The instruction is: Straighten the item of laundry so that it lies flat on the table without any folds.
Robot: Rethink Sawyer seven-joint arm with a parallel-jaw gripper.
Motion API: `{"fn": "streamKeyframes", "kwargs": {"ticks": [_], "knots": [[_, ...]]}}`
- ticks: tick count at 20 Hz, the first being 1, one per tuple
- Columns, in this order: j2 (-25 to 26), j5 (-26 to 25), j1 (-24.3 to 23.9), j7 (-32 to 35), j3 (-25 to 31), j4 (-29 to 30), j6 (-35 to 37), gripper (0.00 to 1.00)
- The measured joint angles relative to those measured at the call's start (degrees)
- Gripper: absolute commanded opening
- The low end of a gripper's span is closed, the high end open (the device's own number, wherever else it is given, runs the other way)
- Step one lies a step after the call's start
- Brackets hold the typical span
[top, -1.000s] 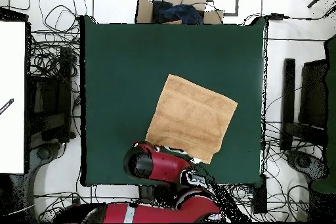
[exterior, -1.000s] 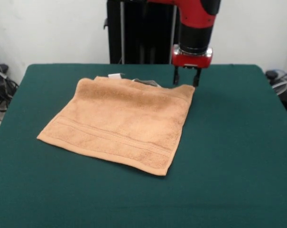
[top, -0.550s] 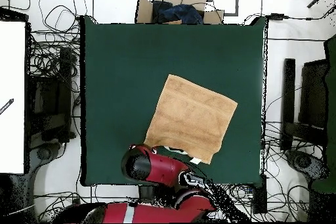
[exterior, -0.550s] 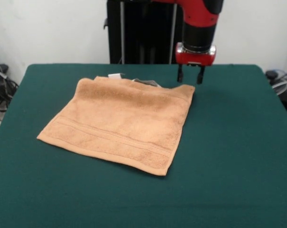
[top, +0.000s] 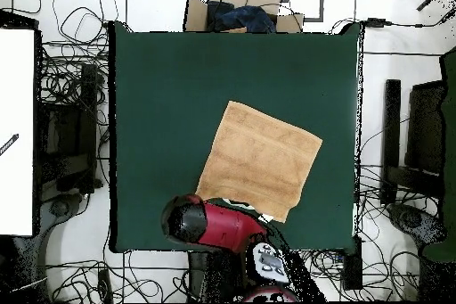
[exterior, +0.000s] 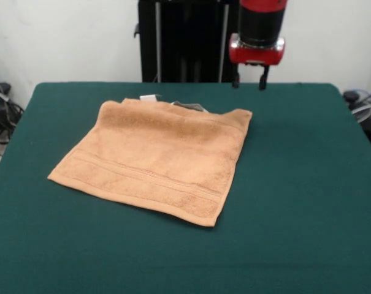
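The gripper point(exterior: 249, 79) has risen over the last second: it was down at the towel's far right corner, almost touching it, and now hangs clear above the far edge of the table point(exterior: 308, 184), well apart from the cloth, with its two fingers spread and nothing between them. The towel point(exterior: 154, 156) has not shifted; it lies spread on the table, a little left of centre in the front view and turned at an angle to the table's edges. It looks flat, with no fold showing across its face, so the straightening seems finished and the arm is probably pulling back. A small white tag point(exterior: 148, 97) sticks out at the far edge; no writing on it can be read, and no brand shows anywhere.
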Motion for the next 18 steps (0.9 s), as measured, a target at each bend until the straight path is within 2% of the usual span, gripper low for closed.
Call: {"fn": "streamKeyframes", "kwargs": {"ticks": [6, 11, 18], "knots": [[-6.38, -0.11, -0.80, 0.00, -0.36, -2.17, 13.85, 1.00], [-7.77, -1.85, -2.56, 0.00, -0.38, -5.60, 17.59, 1.00], [-5.19, -7.65, -6.22, 0.00, -0.36, -13.93, 17.64, 1.00]]}}
